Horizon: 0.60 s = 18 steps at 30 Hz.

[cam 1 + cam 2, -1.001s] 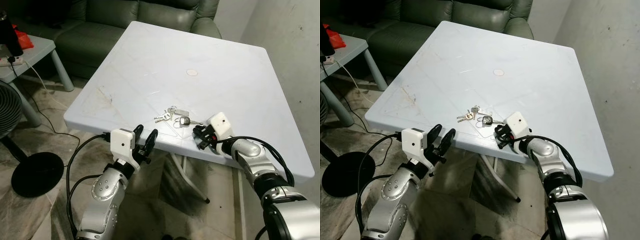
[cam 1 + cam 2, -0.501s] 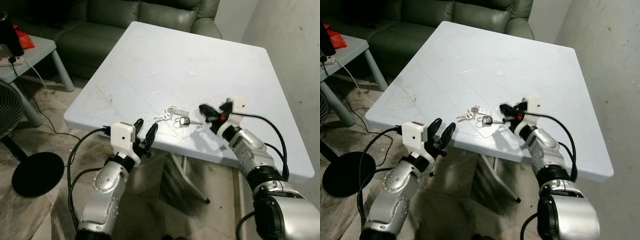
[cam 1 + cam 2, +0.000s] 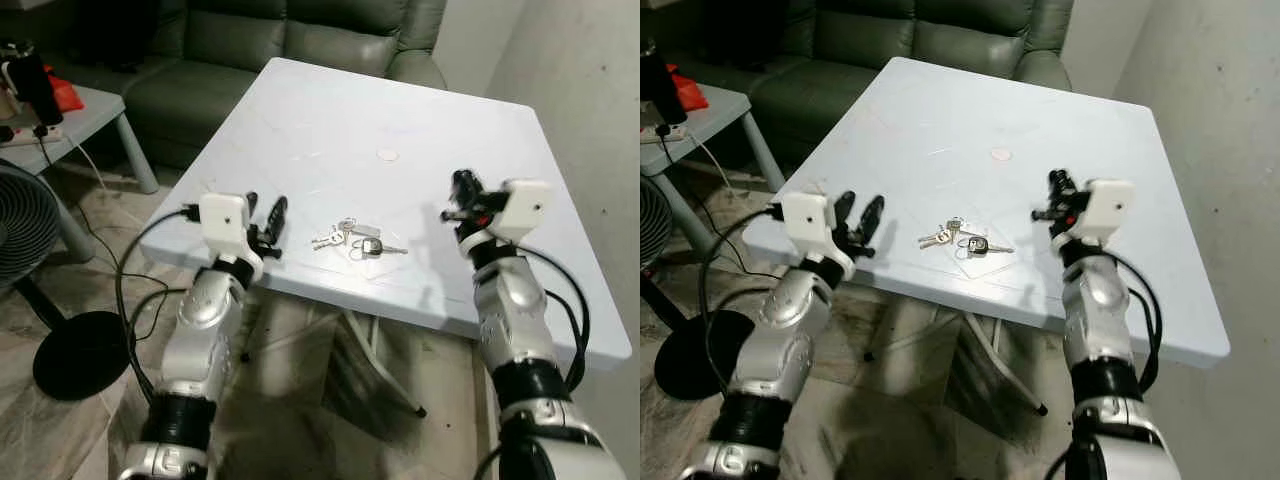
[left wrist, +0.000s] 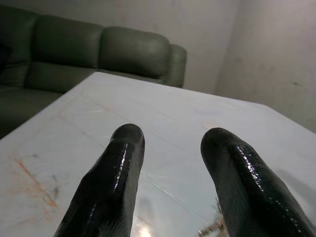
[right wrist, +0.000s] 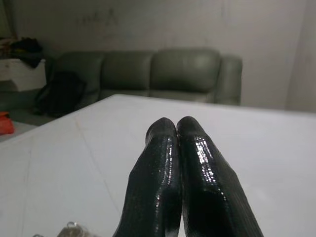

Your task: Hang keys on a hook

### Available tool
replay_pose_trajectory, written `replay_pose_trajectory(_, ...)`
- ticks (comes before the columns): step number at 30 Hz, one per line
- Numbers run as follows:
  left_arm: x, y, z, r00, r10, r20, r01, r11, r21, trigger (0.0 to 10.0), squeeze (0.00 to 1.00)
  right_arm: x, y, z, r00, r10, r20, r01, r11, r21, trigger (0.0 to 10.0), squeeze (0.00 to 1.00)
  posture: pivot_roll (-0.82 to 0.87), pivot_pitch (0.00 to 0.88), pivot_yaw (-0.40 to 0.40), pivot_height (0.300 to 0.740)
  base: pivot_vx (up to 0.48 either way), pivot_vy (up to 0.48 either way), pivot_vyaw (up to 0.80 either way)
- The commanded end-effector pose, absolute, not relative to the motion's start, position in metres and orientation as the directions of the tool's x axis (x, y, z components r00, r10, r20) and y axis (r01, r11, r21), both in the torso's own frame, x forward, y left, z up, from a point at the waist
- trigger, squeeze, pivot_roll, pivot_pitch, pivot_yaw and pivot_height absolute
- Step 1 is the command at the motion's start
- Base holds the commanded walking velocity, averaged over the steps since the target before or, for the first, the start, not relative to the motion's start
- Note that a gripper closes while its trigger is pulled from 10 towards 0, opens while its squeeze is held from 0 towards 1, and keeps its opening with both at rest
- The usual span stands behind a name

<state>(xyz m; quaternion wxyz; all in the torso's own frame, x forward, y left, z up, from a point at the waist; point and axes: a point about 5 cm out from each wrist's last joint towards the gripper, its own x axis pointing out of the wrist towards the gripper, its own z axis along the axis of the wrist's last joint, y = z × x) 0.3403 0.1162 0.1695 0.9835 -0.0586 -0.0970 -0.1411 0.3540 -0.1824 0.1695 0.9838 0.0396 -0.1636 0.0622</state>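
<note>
Keys [image 3: 355, 240] lie on the white surface [image 3: 330, 130] between the claws: left claw [image 3: 265, 212] spread apart, right claw [image 3: 463, 190] pressed together (empty).

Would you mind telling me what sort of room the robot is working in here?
Most likely a home living room: a dark green leather sofa stands behind the white plastic table, a black standing fan sits on the floor to the left, and a bunch of house keys lies on the table.
</note>
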Motion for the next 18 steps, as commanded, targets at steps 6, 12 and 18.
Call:
replay_pose_trajectory(6,0.345,0.125,0.181,0.939,-0.218,0.266,0.251,0.963,-0.096,10.0,0.00,0.336,-0.172,0.181,0.898,0.140,0.416,-0.121,0.990,-0.072,10.0,0.00,0.00,0.000,-0.059,0.740,0.000,0.000,0.00)
replay_pose_trajectory(12,0.329,0.140,0.157,0.960,-0.176,0.217,0.207,0.970,-0.127,10.0,0.00,0.325,-0.169,0.154,0.954,0.095,0.284,-0.086,0.995,-0.045,10.0,0.00,-0.01,0.000,-0.047,0.740,0.000,0.000,0.00)
replay_pose_trajectory(18,0.325,0.148,0.151,0.972,-0.140,0.187,0.168,0.976,-0.140,10.0,0.00,0.318,-0.165,0.154,0.961,0.111,0.254,-0.107,0.994,-0.031,10.0,0.00,-0.01,0.000,-0.043,0.740,0.000,0.000,-0.38)
